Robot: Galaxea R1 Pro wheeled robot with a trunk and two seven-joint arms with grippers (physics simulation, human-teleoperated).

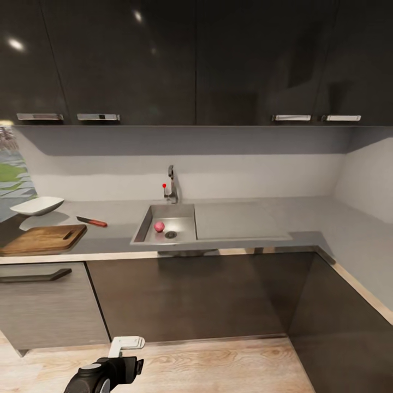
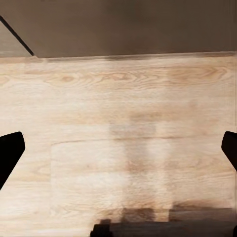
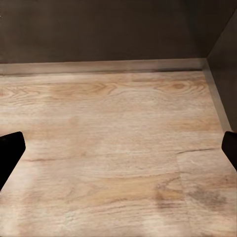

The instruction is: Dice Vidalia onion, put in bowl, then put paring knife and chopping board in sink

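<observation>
In the head view the steel sink (image 1: 150, 221) is set into the grey countertop (image 1: 305, 215), and a small pinkish-red onion (image 1: 159, 226) rests in the basin beside the round drain (image 1: 171, 234). At the left lie the brown chopping board (image 1: 41, 239), the red-handled paring knife (image 1: 91, 221) just behind it, and the white bowl (image 1: 37, 206) farther back. My left gripper (image 2: 118, 153) hangs low over the wooden floor, open, with only its dark fingertips (image 2: 10, 150) showing. My right gripper (image 3: 118, 150) is also open above the floor.
A chrome faucet (image 1: 172, 185) with a red knob stands behind the basin. Dark wall cabinets (image 1: 196, 60) hang overhead. Grey base cabinets (image 1: 185, 295) front the counter, which turns a corner at the right (image 1: 360, 245). Part of my arm (image 1: 106, 371) shows low over the wooden floor (image 1: 218, 365).
</observation>
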